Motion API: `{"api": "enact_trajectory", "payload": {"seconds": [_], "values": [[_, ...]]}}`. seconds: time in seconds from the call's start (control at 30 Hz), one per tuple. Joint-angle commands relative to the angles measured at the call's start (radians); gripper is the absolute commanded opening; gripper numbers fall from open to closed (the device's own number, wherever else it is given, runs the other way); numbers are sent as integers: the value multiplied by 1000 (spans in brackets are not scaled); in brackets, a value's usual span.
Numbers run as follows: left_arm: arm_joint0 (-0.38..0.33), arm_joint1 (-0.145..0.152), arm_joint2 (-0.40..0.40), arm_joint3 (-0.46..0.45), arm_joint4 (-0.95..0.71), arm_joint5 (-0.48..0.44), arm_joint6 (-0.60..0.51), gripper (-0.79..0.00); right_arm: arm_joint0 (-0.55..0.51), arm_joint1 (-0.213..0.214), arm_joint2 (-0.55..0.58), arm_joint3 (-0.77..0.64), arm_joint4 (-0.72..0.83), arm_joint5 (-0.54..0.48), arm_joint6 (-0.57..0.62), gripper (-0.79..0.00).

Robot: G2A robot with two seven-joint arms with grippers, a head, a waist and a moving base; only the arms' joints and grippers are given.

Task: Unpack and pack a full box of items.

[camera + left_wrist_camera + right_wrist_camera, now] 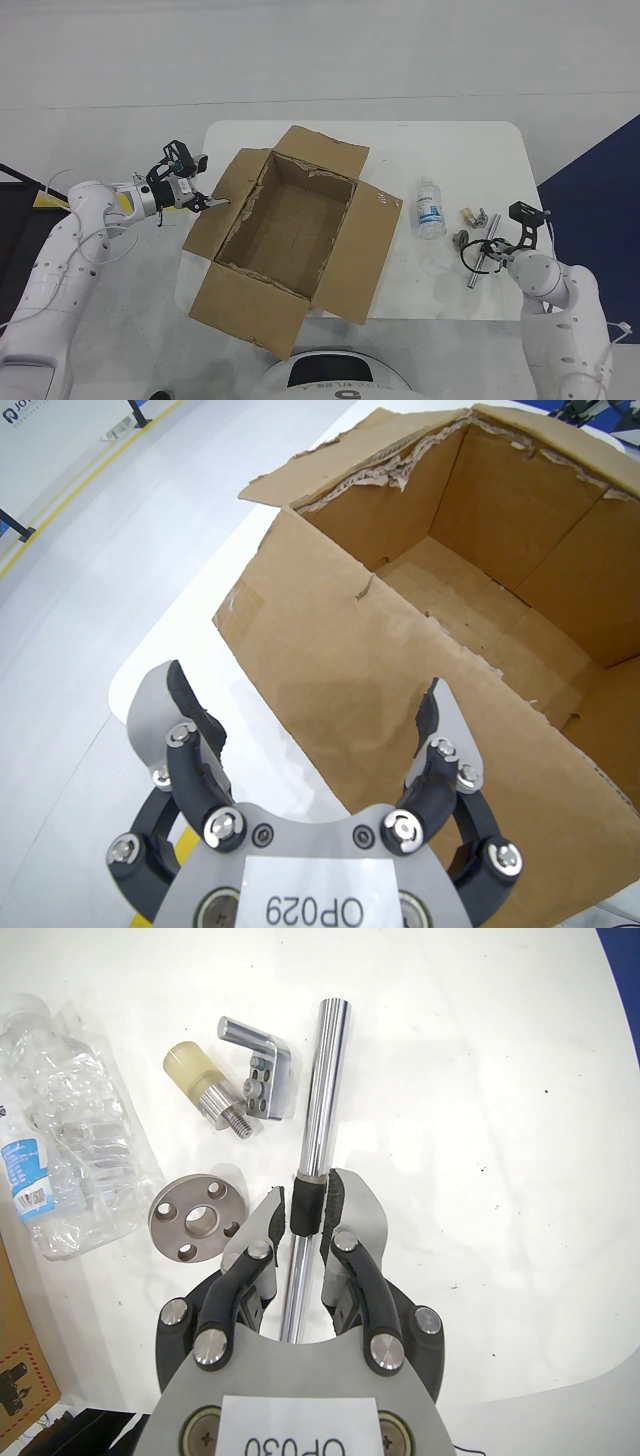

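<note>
An open cardboard box [290, 235] stands mid-table with its flaps spread and nothing inside [465, 600]. My left gripper [207, 200] [305, 695] hovers open over the box's left flap, holding nothing. Right of the box lie a clear plastic bottle [430, 207] [55, 1128], a round metal flange [197, 1218], a yellow-tipped threaded cylinder [205, 1083], a small metal bracket [265, 1073] and a long steel rod [483, 262] [320, 1093]. My right gripper [488, 252] [305, 1203] is slightly open around the steel rod at its black band, the rod lying on the table.
The white table [470, 150] has bare room behind the box and at its far right. Its right edge [615, 1078] runs close to the right arm. Grey floor surrounds the table.
</note>
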Motion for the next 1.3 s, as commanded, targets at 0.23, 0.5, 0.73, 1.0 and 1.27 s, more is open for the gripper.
{"api": "enact_trajectory", "payload": {"seconds": [0.23,0.5,0.73,1.0,1.27], "values": [[0,0,0,0,0,0,0,0,-18,5,21,-41,38,-20,-13,-570],[0,0,0,0,0,0,0,0,18,15,42,27,13,-3,8,-471],[0,0,0,0,0,0,0,0,-38,14,83,-55,99,-45,-56,-443],[0,0,0,0,0,0,0,0,-197,9,145,-320,319,-329,-226,-126],[0,0,0,0,0,0,0,0,-172,25,24,-541,204,-466,-94,0]]}}
